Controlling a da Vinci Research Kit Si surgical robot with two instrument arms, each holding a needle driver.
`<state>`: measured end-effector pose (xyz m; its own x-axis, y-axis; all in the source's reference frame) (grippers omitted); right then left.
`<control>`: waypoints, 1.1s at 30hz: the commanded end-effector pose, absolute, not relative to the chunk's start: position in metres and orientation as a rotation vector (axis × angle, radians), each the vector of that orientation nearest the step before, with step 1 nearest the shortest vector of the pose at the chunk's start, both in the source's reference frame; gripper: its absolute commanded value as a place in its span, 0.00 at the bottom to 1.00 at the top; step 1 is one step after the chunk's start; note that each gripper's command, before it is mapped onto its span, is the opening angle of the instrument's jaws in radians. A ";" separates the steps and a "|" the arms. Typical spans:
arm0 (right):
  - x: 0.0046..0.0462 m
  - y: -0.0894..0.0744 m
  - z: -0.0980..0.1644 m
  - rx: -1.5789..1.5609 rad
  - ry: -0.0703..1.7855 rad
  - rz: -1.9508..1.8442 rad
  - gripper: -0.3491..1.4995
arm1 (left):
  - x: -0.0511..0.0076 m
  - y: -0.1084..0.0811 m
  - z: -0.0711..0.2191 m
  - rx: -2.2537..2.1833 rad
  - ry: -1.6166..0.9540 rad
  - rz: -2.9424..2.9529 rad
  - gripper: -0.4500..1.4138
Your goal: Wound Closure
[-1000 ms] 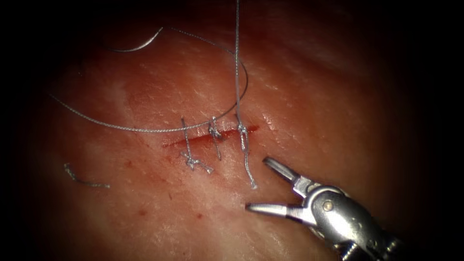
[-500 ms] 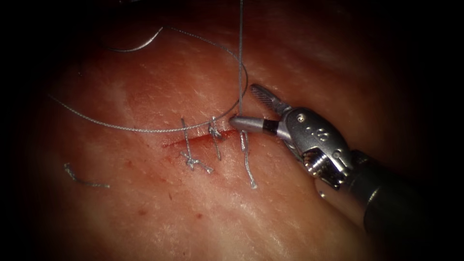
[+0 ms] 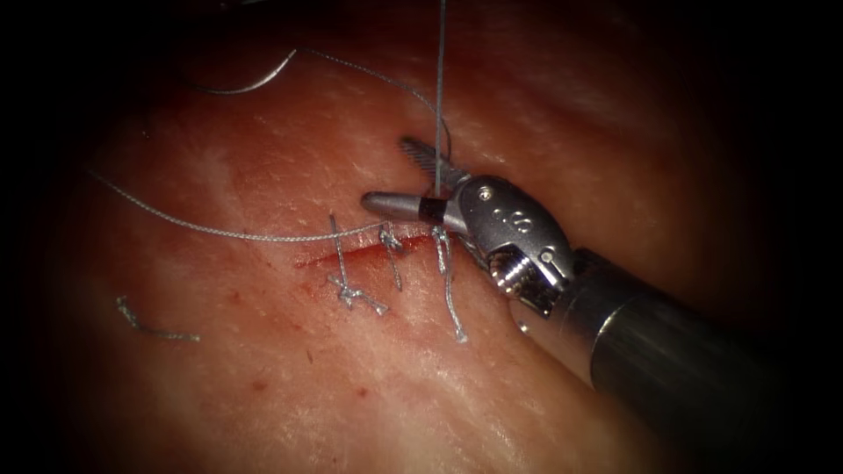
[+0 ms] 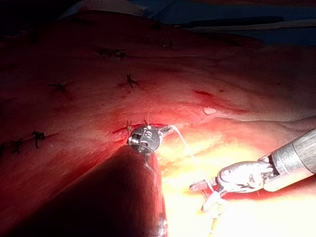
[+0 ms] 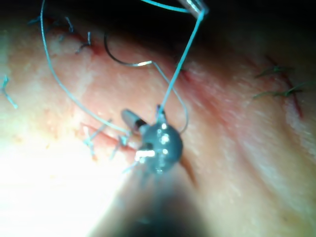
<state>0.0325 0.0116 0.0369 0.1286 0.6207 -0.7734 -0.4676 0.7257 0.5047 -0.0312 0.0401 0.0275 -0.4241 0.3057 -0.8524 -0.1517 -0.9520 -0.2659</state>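
Note:
The cut [image 3: 364, 254] in the tissue [image 3: 263, 386] carries three knotted stitches. From the rightmost knot [image 3: 438, 235] a taut thread [image 3: 438, 105] rises straight up. My right tool [image 3: 392, 175] is open, one jaw on each side of that thread just above the knot, gripping nothing. My left tool [image 4: 200, 187] is shut on the thread's far end and holds it taut; its tip [image 5: 196, 6] appears again in the right wrist view. The curved needle [image 3: 255, 86] lies free on the tissue, left of and beyond the cut, held by neither tool. Slack thread [image 3: 219, 233] curves from it toward the stitches.
A short cut piece of thread [image 3: 149, 329] lies on the tissue to the cut's left. Small spots of red fluid [image 3: 259, 384] dot the near tissue. Older dark stitches [image 4: 129, 80] show farther out on the tissue.
My right tool came up from the lower right and moved left, so its open jaws now straddle the taut thread above the rightmost knot. The needle and stitches have not moved.

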 end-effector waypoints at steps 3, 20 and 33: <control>0.0337 0.012 0.038 0.153 1.205 0.786 0.96 | -0.0317 0.041 0.028 -1.509 -0.211 2.435 0.00; 0.0335 0.012 0.038 0.160 1.217 0.774 0.91 | -0.0315 0.040 0.026 -1.522 -0.207 2.445 0.00; 0.0338 0.012 0.039 0.160 1.213 0.770 0.80 | -0.0321 0.039 0.025 -1.533 -0.202 2.448 0.00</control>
